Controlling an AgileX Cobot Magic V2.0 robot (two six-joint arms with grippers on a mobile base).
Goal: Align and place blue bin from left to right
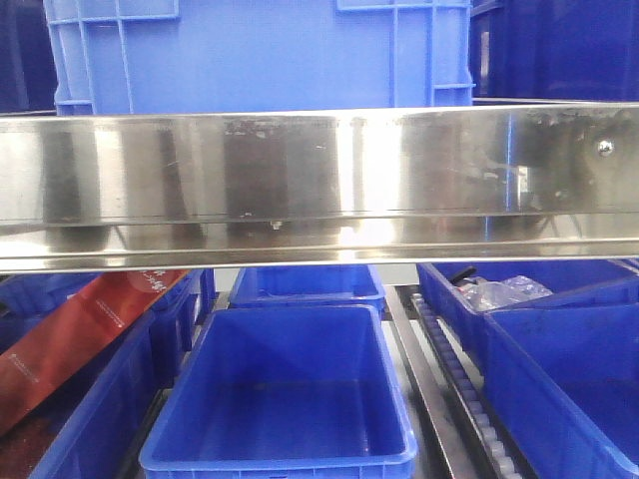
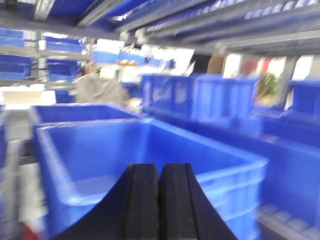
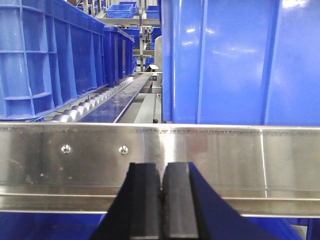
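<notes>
The blue bin (image 1: 260,50), a ribbed bright blue crate, stands on the upper shelf just behind the steel front rail (image 1: 319,180). In the right wrist view its smooth side panel (image 3: 230,60) rises right behind that rail (image 3: 225,150). My right gripper (image 3: 161,167) is shut and empty, level with the rail, in front of the bin's left corner and apart from it. My left gripper (image 2: 160,167) is shut with nothing in it, hovering low over a smooth-walled blue tub (image 2: 150,145); this view is blurred. Neither gripper shows in the front view.
Another ribbed crate (image 3: 45,55) stands left of a roller track (image 3: 95,102) on the upper shelf. Below the rail sit open blue tubs (image 1: 290,399), one holding a red package (image 1: 90,329), one a clear bag (image 1: 504,291). More blue crates (image 2: 200,95) line shelves behind.
</notes>
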